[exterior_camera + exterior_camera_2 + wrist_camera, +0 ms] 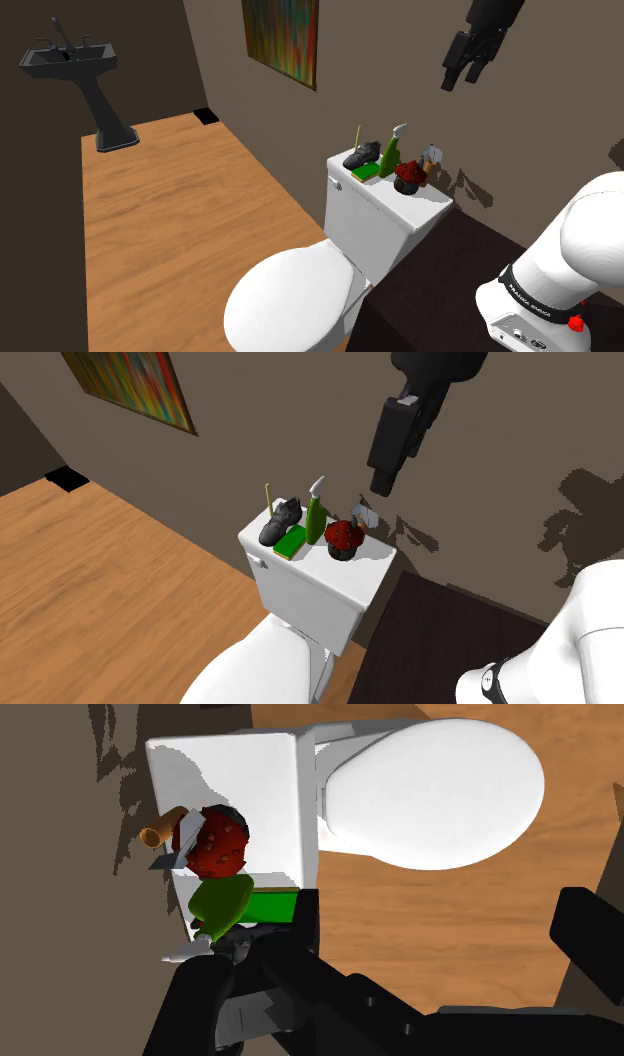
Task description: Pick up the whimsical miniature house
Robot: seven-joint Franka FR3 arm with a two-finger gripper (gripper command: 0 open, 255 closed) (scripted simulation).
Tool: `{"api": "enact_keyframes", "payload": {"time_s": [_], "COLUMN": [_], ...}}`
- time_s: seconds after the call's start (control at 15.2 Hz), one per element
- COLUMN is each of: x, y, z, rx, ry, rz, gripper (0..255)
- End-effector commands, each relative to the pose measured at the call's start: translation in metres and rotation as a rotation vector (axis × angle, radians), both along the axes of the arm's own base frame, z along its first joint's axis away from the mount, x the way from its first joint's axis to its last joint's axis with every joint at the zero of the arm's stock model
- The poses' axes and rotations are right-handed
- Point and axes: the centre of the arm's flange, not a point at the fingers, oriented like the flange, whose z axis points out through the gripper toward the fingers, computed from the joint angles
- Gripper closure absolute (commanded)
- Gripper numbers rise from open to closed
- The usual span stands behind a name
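Observation:
The miniature house [409,177] [343,538] [216,846] is a dark red dotted dome on a dark base. A grey-white part with an orange stub [157,834] sits on its wall side. It stands upright at the end of the white toilet tank lid [432,208] [366,564], beside a green spray bottle. My black gripper [460,80] [383,476] [450,932] hangs open well above the tank, close to the wall and apart from everything. Nothing is between its fingers [306,920].
Also on the tank lid are a green spray bottle [389,157] [316,512], a flat green block [365,171], a dark shoe [360,155] [280,522] and a thin yellow stick [358,139]. The toilet seat lid [290,305] is shut. A dark pedestal sink [72,58] stands far across the wooden floor.

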Motion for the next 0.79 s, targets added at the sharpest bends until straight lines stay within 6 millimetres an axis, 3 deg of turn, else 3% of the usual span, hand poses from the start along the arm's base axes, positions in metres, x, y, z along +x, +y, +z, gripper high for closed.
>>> {"api": "enact_keyframes", "payload": {"time_s": [0.0, 0.73], "x": [0.0, 0.083], "y": [0.0, -0.105], "z": [0.0, -0.093], "rx": [0.0, 0.053], "ry": [0.0, 0.174], "rz": [0.0, 0.023], "gripper": [0, 0]}}
